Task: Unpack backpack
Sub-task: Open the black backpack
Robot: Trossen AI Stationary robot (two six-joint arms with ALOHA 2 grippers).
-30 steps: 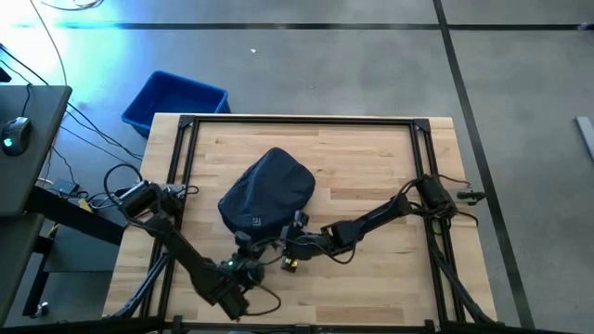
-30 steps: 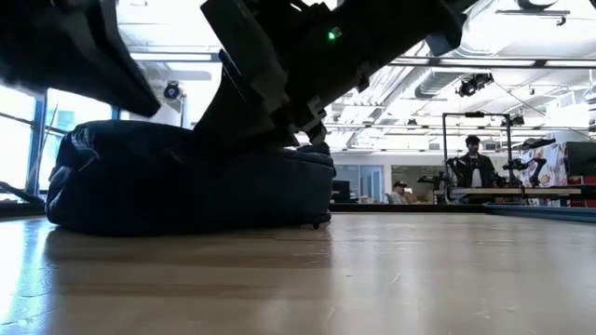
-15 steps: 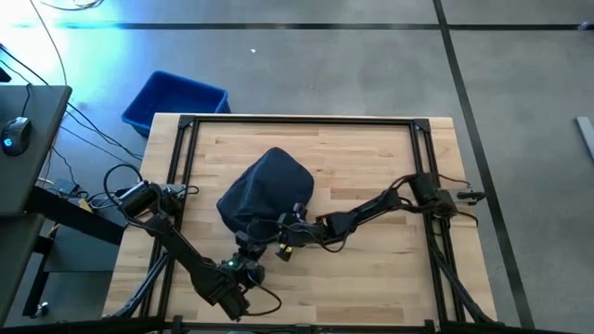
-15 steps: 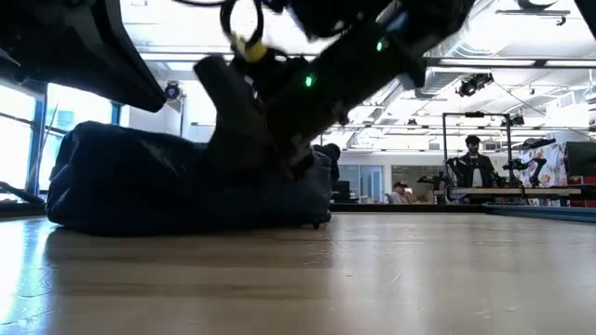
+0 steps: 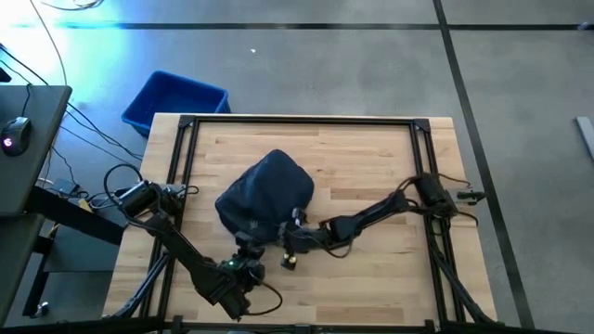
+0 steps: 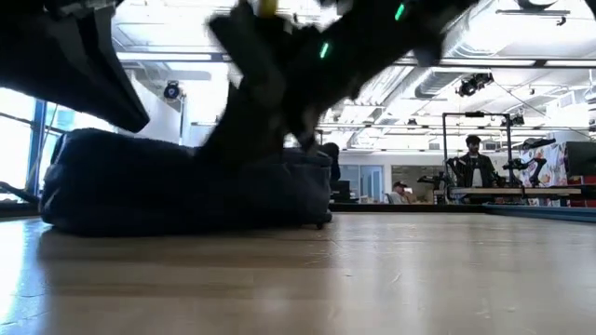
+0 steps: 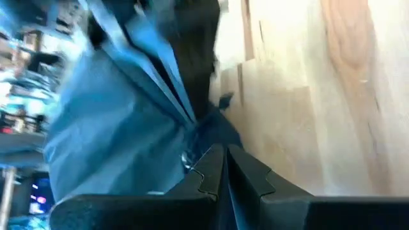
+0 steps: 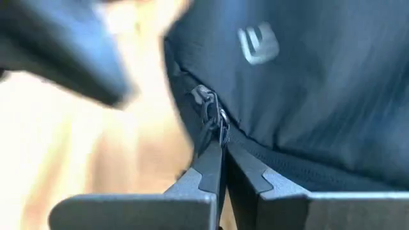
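The dark navy soft fabric backpack (image 5: 264, 197) lies at the middle of the pale wooden bench (image 5: 371, 158). At its 5 o'clock edge the right gripper (image 8: 222, 152) pinches the metal zipper pull (image 8: 211, 110); at 6 o'clock the left gripper (image 7: 224, 160) is closed against the fabric.

1. High view: even, bright overhead illumination. A blue-white glare patch lies on the floor (image 5: 93, 42) at the upper left. Shadows on the counter (image 5: 371, 158) are soft and short.
2. Low view: strongly backlit. Windows (image 6: 19, 112) at the left and ceiling lights (image 6: 521, 14) leave the arms as dark silhouettes, smeared by motion blur. The near counter surface is out of focus, with pale reflected glare at the left.
3. Left wrist view: heavy motion blur over the backpack (image 7: 115, 128); the fingers (image 7: 246, 179) stay sharp.
4. Right wrist view: warm glare whitens the counter; the other arm (image 8: 57, 45) is a blurred shape.
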